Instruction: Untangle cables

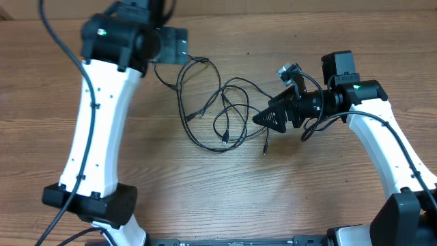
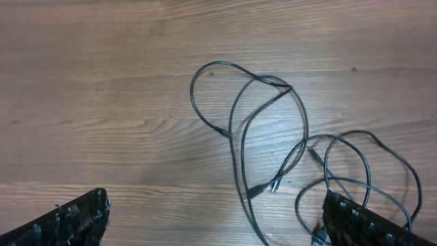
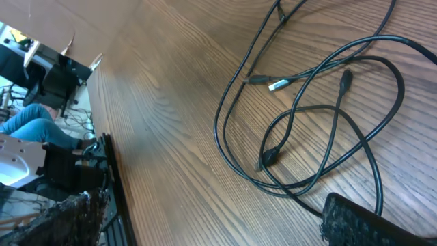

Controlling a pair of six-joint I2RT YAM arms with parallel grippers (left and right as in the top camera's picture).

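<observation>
Cables (image 1: pixel 220 109): a few thin black wires lie in one loose tangle on the wooden table (image 1: pixel 239 198), near its middle and between my two arms. The loops overlap and cross at several places. Small plugs lie at the loose ends inside the bunch.

Left pincer (image 1: pixel 171 44): it sits at the far left end of the tangle, just beside the outermost loop. In the left wrist view its fingers (image 2: pixel 68 222) stand wide apart at the lower corners of the picture, and nothing is clamped between them. Bare table and one tall loop of the cables (image 2: pixel 232 137) fill the gap. A plug with a silver tip (image 2: pixel 273 184) lies under that loop. The finger on the right of that picture overlaps some strands, and I cannot tell whether it touches them.

Right pincer (image 1: pixel 270 117): it points at the right edge of the tangle, well above the wires. In the right wrist view its fingers (image 3: pixel 369 222) are likewise spread apart with nothing gripped. The cables (image 3: pixel 293 113) lie flat on the table ahead of it. A silver plug (image 3: pixel 276 86) and a dark plug (image 3: pixel 270 157) show among the loops. One strand runs down behind the lower finger, and there is no contact there.
</observation>
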